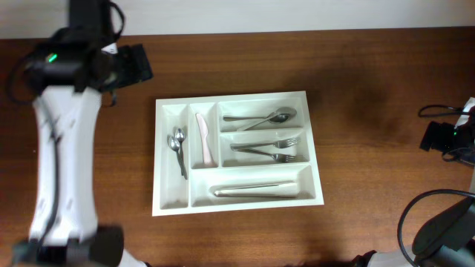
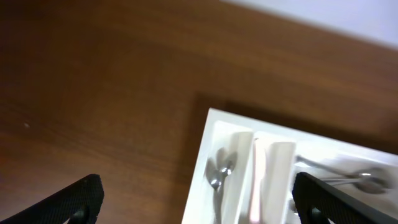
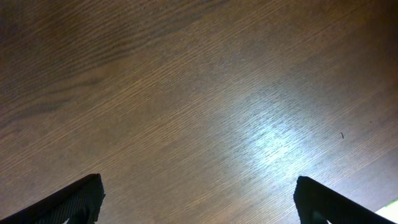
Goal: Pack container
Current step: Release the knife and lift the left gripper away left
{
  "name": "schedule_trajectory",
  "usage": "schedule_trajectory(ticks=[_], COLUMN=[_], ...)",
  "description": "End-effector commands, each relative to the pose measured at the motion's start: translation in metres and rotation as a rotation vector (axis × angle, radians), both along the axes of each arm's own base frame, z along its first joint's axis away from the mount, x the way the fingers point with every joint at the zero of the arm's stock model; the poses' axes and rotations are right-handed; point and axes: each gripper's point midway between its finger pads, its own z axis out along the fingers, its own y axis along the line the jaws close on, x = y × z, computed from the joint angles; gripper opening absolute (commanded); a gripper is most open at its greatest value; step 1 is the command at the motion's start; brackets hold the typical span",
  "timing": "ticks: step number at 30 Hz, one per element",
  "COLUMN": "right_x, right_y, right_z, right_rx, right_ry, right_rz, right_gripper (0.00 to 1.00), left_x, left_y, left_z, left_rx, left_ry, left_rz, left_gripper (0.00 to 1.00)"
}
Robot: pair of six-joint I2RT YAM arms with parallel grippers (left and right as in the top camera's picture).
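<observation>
A: Where is the tray [image 1: 172, 194]?
B: In the middle of the counter [image 1: 356, 96], with cutlery [image 1: 260, 117] in every compartment. Nothing lies loose, so the packing looks finished, I think.
A: And the hands?
B: The left hand [image 2: 199, 196] is spread wide and empty, toward the far left corner, near the tray. The right hand [image 3: 198, 198] is spread too, over bare wood by the right edge.
A: Any advice?
B: Pull away high, so no finger catches the rim.

Left wrist: cutlery tray [image 2: 200, 168] blurred, cut off at bottom and right edges. Overhead: left arm [image 1: 67, 148] blurred; right arm [image 1: 447, 139] mostly beyond right edge. In the long compartment, utensils [image 1: 256, 191] too small to tell apart.
</observation>
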Motion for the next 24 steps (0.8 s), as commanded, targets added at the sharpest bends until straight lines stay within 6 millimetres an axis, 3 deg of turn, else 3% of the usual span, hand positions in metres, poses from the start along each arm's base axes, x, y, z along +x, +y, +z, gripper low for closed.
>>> schedule_trajectory(ticks=[1,12,17,24], right_x=[-0.001,-0.001,-0.001,-0.001], right_y=[-0.001,-0.001,-0.001,-0.001], right_z=[0.002,0.002,0.002,0.002], right_rx=[-0.002,-0.002,-0.002,-0.002], right_ry=[-0.009,-0.009,-0.009,-0.009], right_rz=[-0.012,-0.012,-0.012,-0.012], right_gripper=[0.99,0.99,0.99,0.99], left_x=[-0.036,-0.148,-0.192,-0.27], left_y=[0.005,0.009,-0.004,-0.005], left_z=[0.043,0.07,0.087,0.079], left_rx=[0.019,-0.031,-0.116,-0.142], left_ry=[-0.085,-0.049,-0.145,-0.253], left_rz=[-0.009,0.061,0.009,-0.005], left_gripper=[0.99,0.99,0.99,0.99])
